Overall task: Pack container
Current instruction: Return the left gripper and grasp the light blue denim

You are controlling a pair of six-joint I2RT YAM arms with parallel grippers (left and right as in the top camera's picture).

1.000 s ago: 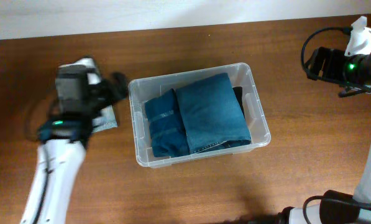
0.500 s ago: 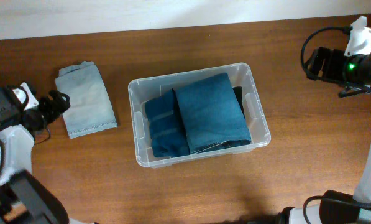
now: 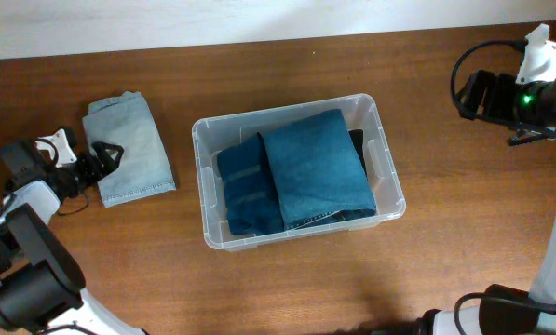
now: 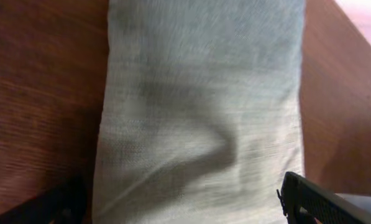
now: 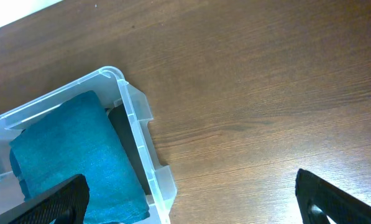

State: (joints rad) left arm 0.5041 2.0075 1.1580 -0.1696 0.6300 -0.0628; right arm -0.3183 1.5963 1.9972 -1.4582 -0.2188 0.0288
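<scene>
- The left claw (image 3: 101, 155) is spread as wide as it goes and holds nothing. In its wrist view (image 4: 179, 186), only the two dark fingertips show at the bottom corners.
- A folded light denim piece (image 4: 197, 106) fills almost the whole gap between those fingers. Whether they touch it, I cannot tell.
- From overhead, the light denim piece (image 3: 128, 149) lies on the table (image 3: 287, 288) just to the right of the claw. Its long axis runs from the far side toward the near side, across the claw's reach.
- The container (image 3: 301, 232) sits beyond the cloth, further right at mid-table. Its long axis runs left to right, and dark blue folded jeans (image 3: 315, 167) are already inside.
- The left arm is much the nearer to the loose cloth. It comes in low from the near-left corner, with its wrist turned toward the cloth.
- The right claw (image 5: 191, 193) is also wide open and empty. It hangs at the far right, well apart, looking down on the container's (image 5: 138, 118) corner.
</scene>
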